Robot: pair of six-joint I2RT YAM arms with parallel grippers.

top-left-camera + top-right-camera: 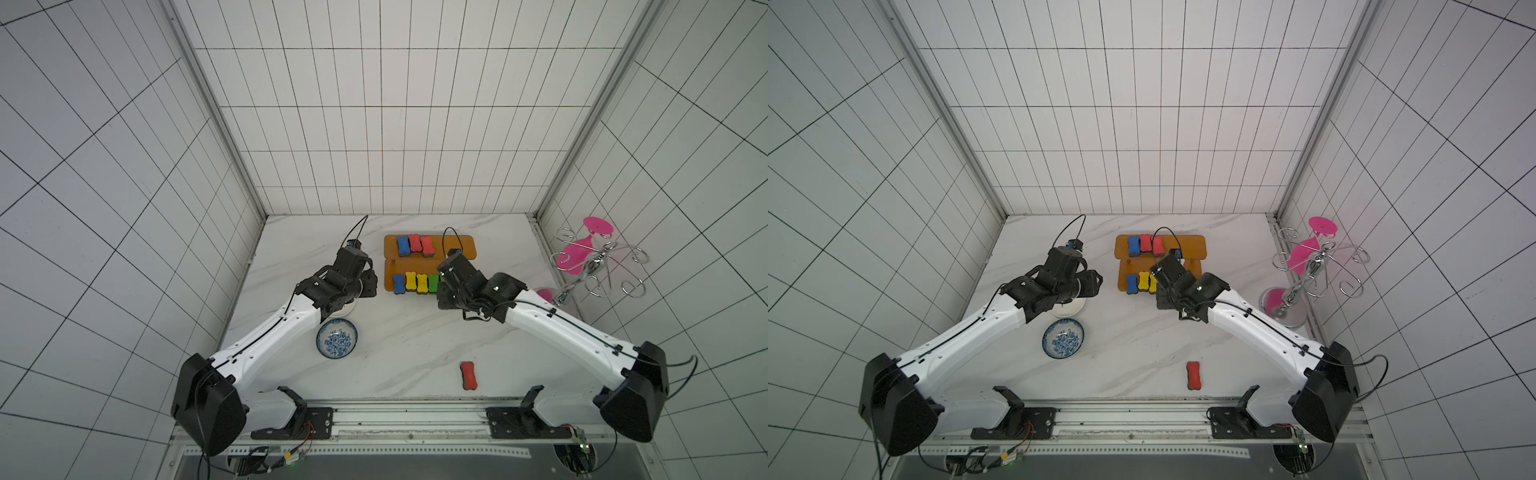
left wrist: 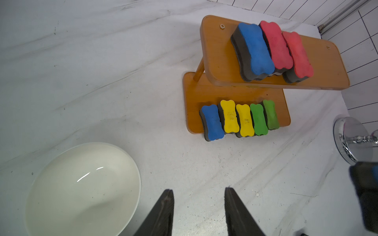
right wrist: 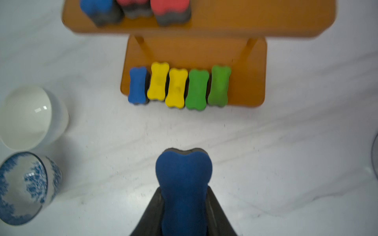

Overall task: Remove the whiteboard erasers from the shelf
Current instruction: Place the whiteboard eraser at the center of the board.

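In both top views we see a red bone-shaped foam eraser [image 1: 468,375] lying on the white marble table [image 1: 415,328], well apart from the orange two-tier wooden shelf [image 1: 391,246].
Left wrist: the left gripper [image 2: 198,191] has its jaws apart and empty. Eight coloured foam erasers [image 2: 230,117] sit on the shelf.
Right wrist: the right gripper [image 3: 184,189] clamps a blue bone-shaped foam eraser [image 3: 183,171] off the shelf.

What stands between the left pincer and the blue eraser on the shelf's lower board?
Nothing visible. Only bare table lies between the left pincer and that blue eraser; the white bowl sits off to one side.
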